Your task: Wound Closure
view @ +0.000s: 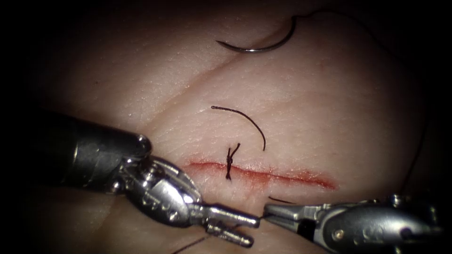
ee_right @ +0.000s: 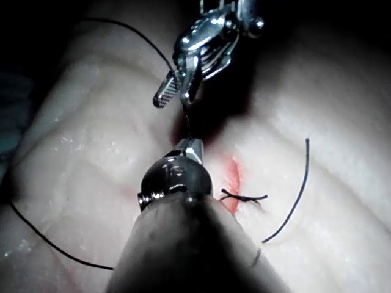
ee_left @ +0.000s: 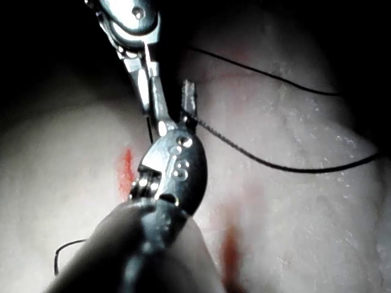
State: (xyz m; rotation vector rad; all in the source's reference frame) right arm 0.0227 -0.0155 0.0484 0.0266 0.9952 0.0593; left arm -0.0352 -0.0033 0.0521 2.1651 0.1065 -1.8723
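the tissue (view: 329, 108) carries the cut (view: 263, 175), running left to right just above both tools, with one tied stitch (view: 230, 164) across it. the left end effector (view: 242, 230) has its jaws parted, grasping nothing that i can make out, though thread (view: 193, 243) passes close beneath it. the right end effector (view: 270, 214) points tip to tip at it; whether it is clenched i cannot tell. the needle (view: 256, 47) lies free on the tissue, not in it, well beyond the cut from both, its curve lying crosswise, neither arm clearly nearer. a loose cut end of thread (view: 245, 120) lies between.
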